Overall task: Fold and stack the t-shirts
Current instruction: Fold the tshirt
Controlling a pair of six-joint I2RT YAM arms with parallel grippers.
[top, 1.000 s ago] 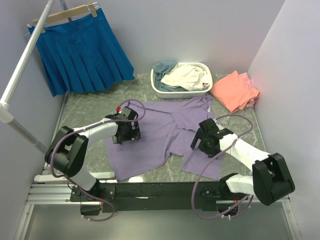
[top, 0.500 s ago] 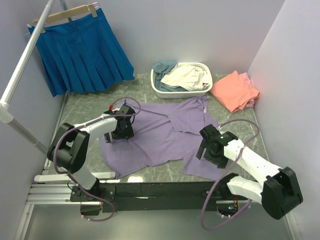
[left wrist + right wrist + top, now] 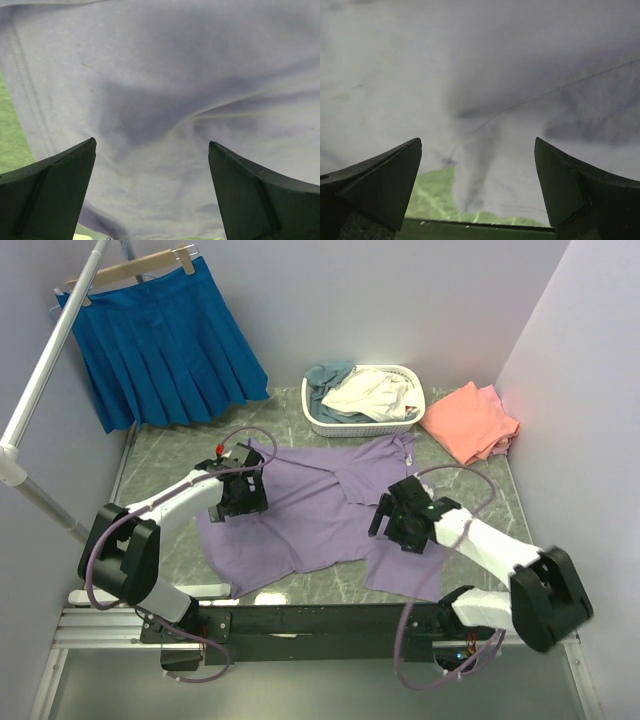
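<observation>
Two arms reach over a green marbled table (image 3: 160, 455). At ten o'clock a blue pleated skirt (image 3: 165, 340) hangs on a wooden hanger. The left gripper (image 3: 240, 495) is over the left edge of the lavender t-shirt (image 3: 320, 505) at nine o'clock, its fingers spread wide and holding nothing. The shirt lies rumpled across the table's centre. At twelve o'clock a white basket (image 3: 360, 428) holds cream and grey-blue tees (image 3: 365, 392). The right gripper (image 3: 405, 525), its fingers likewise apart and empty, is over the shirt's right side at four o'clock. Coral-pink tees (image 3: 470, 420) lie piled at two o'clock.
</observation>
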